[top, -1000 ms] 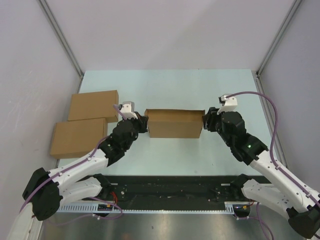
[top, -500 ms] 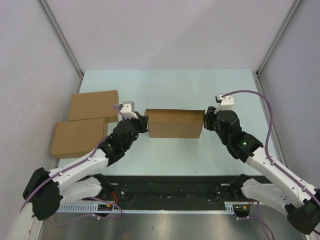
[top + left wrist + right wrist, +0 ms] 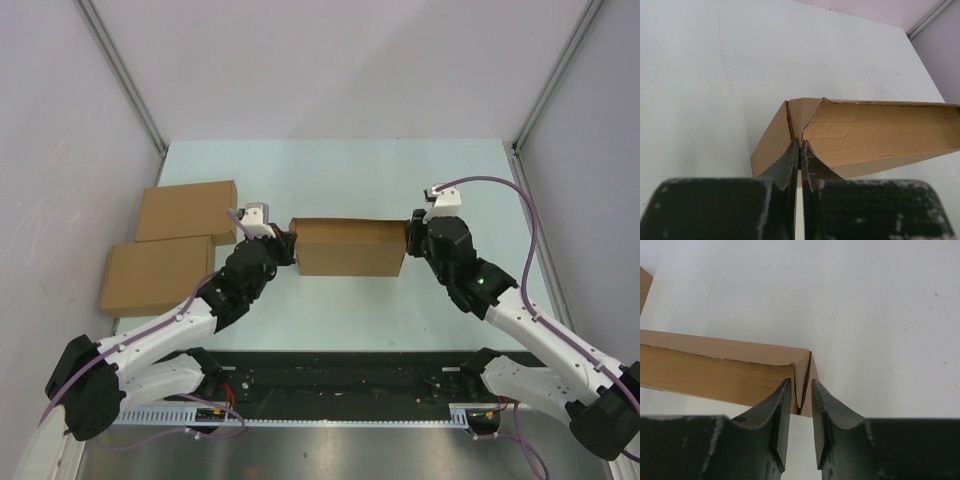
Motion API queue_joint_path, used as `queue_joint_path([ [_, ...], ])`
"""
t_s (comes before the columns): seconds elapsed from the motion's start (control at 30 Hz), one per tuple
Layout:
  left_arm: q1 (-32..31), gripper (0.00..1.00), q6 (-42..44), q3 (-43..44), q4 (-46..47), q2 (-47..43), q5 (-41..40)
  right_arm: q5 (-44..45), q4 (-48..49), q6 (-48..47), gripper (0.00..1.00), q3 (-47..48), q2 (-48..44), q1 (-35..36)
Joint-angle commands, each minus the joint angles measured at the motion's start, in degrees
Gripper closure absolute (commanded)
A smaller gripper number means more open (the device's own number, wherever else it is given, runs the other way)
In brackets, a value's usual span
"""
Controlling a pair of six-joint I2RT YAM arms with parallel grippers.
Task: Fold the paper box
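Note:
The paper box point(image 3: 348, 250) stands at the table's middle as a brown cardboard shape with its walls raised. My left gripper point(image 3: 290, 248) is at its left end. In the left wrist view the left gripper point(image 3: 800, 150) is shut on the thin cardboard edge at the corner of the box point(image 3: 880, 135). My right gripper point(image 3: 410, 240) is at the box's right end. In the right wrist view the right gripper point(image 3: 801, 390) is slightly open. Its fingers straddle the doubled end wall of the box point(image 3: 715, 375) with small gaps on both sides.
Two finished flat brown boxes lie at the left, one farther back point(image 3: 187, 210) and one nearer point(image 3: 157, 275). A corner of one shows in the right wrist view point(image 3: 644, 282). White walls and metal posts point(image 3: 120, 75) enclose the pale green table point(image 3: 340, 170).
My right wrist has shifted slightly left and away from me, staying at the box's right end. The box and the left arm have not moved.

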Motion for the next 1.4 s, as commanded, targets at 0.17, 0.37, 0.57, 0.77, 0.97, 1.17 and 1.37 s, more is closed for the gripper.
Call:
queue_joint_path([
  [0.17, -0.5, 0.95, 0.67, -0.66, -7.97, 1.46, -0.44, 0.78, 3.28, -1.21, 0.94, 2.06, 1.73, -0.28],
  [0.37, -0.5, 0.95, 0.67, -0.57, -7.79, 1.46, -0.53, 1.22, 1.79, -0.68, 1.0, 2.06, 2.25, -0.27],
  [0.57, -0.5, 0.95, 0.5, -0.75, -7.7, 1.55, -0.53, 1.66, 1.7, 0.46, 1.0, -0.22, 1.9, 0.6],
  [0.77, -0.5, 0.95, 0.23, -0.92, -7.88, 1.29, -0.53, 2.18, 1.88, 2.13, 1.0, -3.13, 0.76, 1.13],
  [0.97, -0.59, 0.92, -0.29, -0.92, -8.23, 0.76, -0.35, 2.62, 2.14, 3.45, 1.0, -5.94, 0.5, 1.57],
  [1.17, -0.68, 0.75, -0.73, -1.01, -9.72, -0.91, -0.88, 2.8, 2.23, 3.98, 1.0, -7.0, 0.32, 1.57],
  [1.37, -0.59, 0.65, -0.38, -1.28, -11.75, -5.12, -2.46, 2.89, 3.02, 3.36, 1.0, -7.08, -0.82, 1.57],
])
